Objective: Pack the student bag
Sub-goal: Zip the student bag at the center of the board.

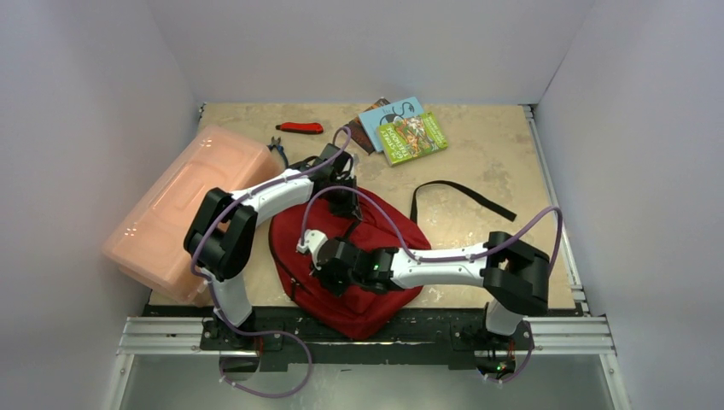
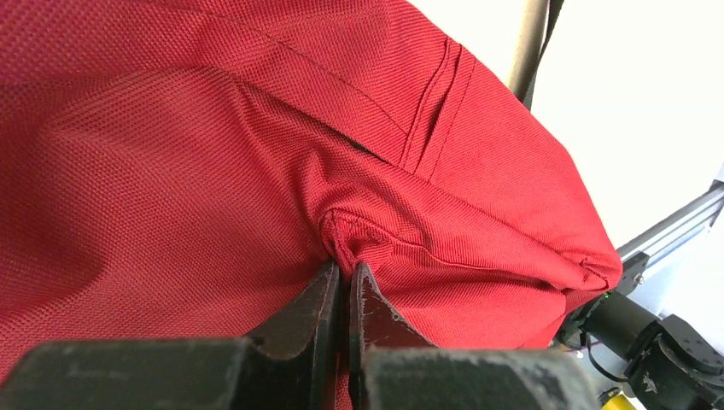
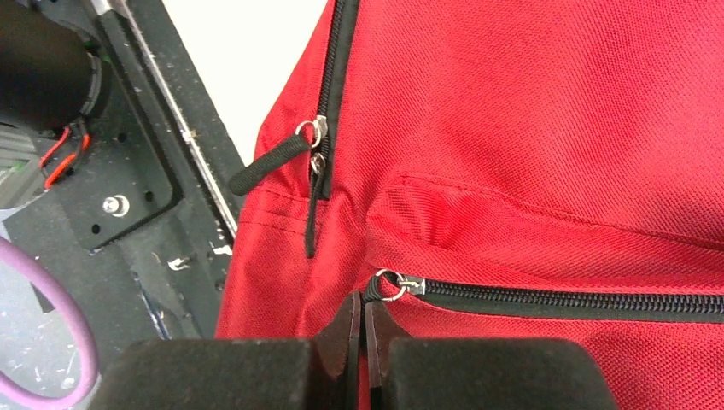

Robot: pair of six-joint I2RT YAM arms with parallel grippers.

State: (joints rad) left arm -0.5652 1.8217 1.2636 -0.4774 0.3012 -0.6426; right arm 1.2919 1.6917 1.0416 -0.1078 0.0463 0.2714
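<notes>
Near the front edge of the worktop (image 1: 495, 171), between my two arms, the student bag (image 1: 363, 312) lies front pocket up. It is a rounded red backpack of coarse woven fabric with stitched seams and black toothed zippers. My left end effector (image 2: 344, 269) is all but closed, pinching a puckered ridge of the red cloth at the bag's far side. My right end effector (image 3: 365, 301) is squeezed fully together on the pull (image 3: 373, 295) of the front-pocket zipper (image 3: 555, 301), just under its small metal ring. That zipper is closed along its visible length. Beside it a second zipper (image 3: 335, 60) runs up the bag's edge, with a black cord tab (image 3: 265, 166) hanging from its metal slider. A long black webbing strap (image 1: 465, 195) trails over the speckled worktop to the right. A pink translucent plastic box (image 1: 183, 205), rectangular with rounded corners, sits to the left. Glossy books (image 1: 410, 132) and a red-handled tool (image 1: 300, 128) lie at the far side.
</notes>
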